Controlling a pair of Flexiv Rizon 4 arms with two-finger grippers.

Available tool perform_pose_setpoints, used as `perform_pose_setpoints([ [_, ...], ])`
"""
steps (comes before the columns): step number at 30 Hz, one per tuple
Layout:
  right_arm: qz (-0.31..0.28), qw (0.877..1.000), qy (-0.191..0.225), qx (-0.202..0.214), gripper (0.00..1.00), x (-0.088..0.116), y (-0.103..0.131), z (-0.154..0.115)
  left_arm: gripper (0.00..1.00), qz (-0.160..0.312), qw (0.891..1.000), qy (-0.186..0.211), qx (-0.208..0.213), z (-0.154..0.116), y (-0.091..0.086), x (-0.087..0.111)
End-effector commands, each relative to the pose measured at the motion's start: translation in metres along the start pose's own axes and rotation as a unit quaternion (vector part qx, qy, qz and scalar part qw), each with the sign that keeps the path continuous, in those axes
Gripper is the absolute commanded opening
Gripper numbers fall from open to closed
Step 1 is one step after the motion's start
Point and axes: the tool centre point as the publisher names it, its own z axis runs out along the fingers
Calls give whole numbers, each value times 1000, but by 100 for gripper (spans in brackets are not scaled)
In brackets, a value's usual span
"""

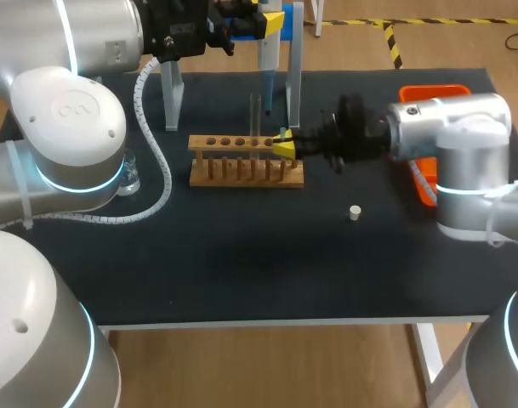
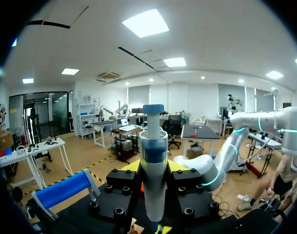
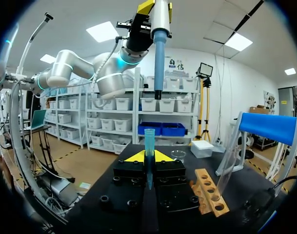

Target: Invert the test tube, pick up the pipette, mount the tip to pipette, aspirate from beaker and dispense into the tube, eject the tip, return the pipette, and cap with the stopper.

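The left pincer (image 2: pixel 154 168) was clamped on the grey-and-blue pipette (image 3: pixel 159 46), which hung above the translucent blue plastic tip (image 3: pixel 149 139) gripped upright in the right pincer (image 3: pixel 148 158) beside the wooden tube rack (image 1: pixel 209 143). The left arm (image 1: pixel 67 127) half hid the small glass beaker (image 1: pixel 129 177).

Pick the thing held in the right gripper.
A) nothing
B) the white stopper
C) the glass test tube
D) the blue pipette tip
D: the right gripper is shut on the blue pipette tip, held upright, while the white stopper lies loose on the table.
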Motion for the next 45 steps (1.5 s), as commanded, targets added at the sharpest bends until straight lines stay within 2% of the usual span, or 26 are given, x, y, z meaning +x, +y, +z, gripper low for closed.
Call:
perform_pose_setpoints([
  [1,1,1000,5,0,0,-8,-1,7,0,0,1000,1,0,0,-1,-1],
  [45,18,1000,22,-3,0,-8,16,19,0,0,1000,1,0,0,-1,-1],
])
